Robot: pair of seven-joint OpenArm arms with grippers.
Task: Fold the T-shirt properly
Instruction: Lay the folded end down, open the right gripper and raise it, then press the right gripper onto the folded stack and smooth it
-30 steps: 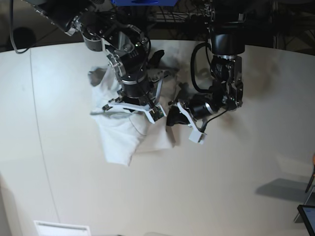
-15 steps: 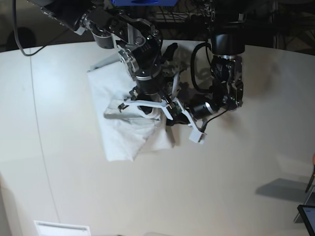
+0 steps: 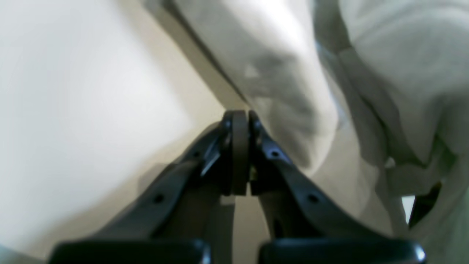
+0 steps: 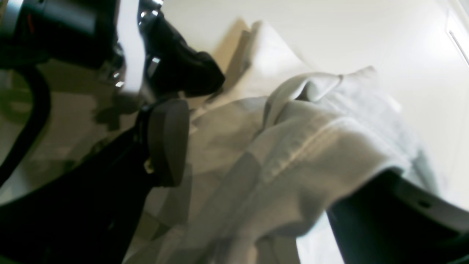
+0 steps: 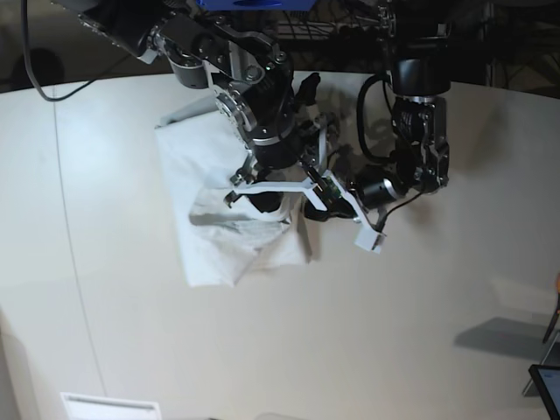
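Note:
The white T-shirt point(image 5: 210, 236) lies crumpled and partly folded on the pale table point(image 5: 394, 332). My right gripper point(image 5: 267, 199) hovers open over its right half, fingers spread wide. In the right wrist view a hemmed fold of the T-shirt point(image 4: 311, 146) lies between the spread fingers of that gripper point(image 4: 263, 161) and drapes over one of them. My left gripper point(image 5: 319, 210) sits low at the shirt's right edge. Seen from the left wrist, its pads point(image 3: 240, 146) are pressed together with nothing showing between them, and the T-shirt point(image 3: 278, 73) bunches just beside them.
The two arms cross close together over the shirt's right side. A dark screen corner point(image 5: 547, 385) shows at the lower right and a white slotted panel point(image 5: 109, 407) at the bottom left. Cables and a dark frame run behind the table's far edge.
My right gripper carried cloth to the right, toward the left gripper, and its jaws have opened wide. The shirt's upper left has spread out flatter. The left arm shifted slightly right and stays shut.

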